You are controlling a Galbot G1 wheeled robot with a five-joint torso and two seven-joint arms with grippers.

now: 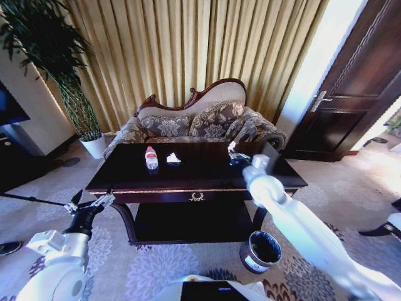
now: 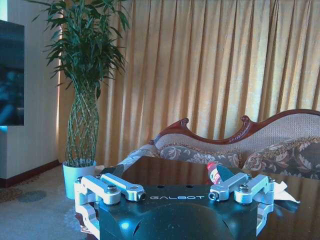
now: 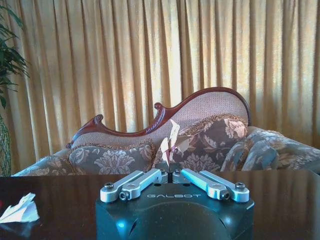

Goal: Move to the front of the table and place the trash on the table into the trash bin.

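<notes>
A clear plastic bottle (image 1: 151,157) with a red cap and a pale label lay on the dark glossy bench (image 1: 194,179), left of centre, and a crumpled white paper scrap (image 1: 173,158) sat just beside it to the right. Another thin scrap of white wrapper (image 3: 171,142) stood pinched upright in the jaws of the right gripper (image 3: 170,176), which were clenched on it above the right part of the bench. The left gripper (image 2: 174,194) hung off the bench's front left corner with its jaws released and spread wide. Both gripper bodies carried the word "GALBOT" in pale letters. The round dark trash bin (image 1: 260,251), with a light rim and a white label whose print could not be read, stood on the floor by the bench's front right leg. The near-black top mirrored the room; a small gold ornament (image 1: 197,197) marked the middle of its front rail, above a lower shelf between curved legs. Behind it stood a carved-back sofa (image 1: 194,119) in floral fabric, backed by pleated golden curtains (image 1: 207,44). A tall plant with a woven trunk (image 1: 78,103) rose from a white pot at the left, a dark wooden door (image 1: 351,88) stood at the right, and patterned carpet (image 1: 156,263) covered the floor.
</notes>
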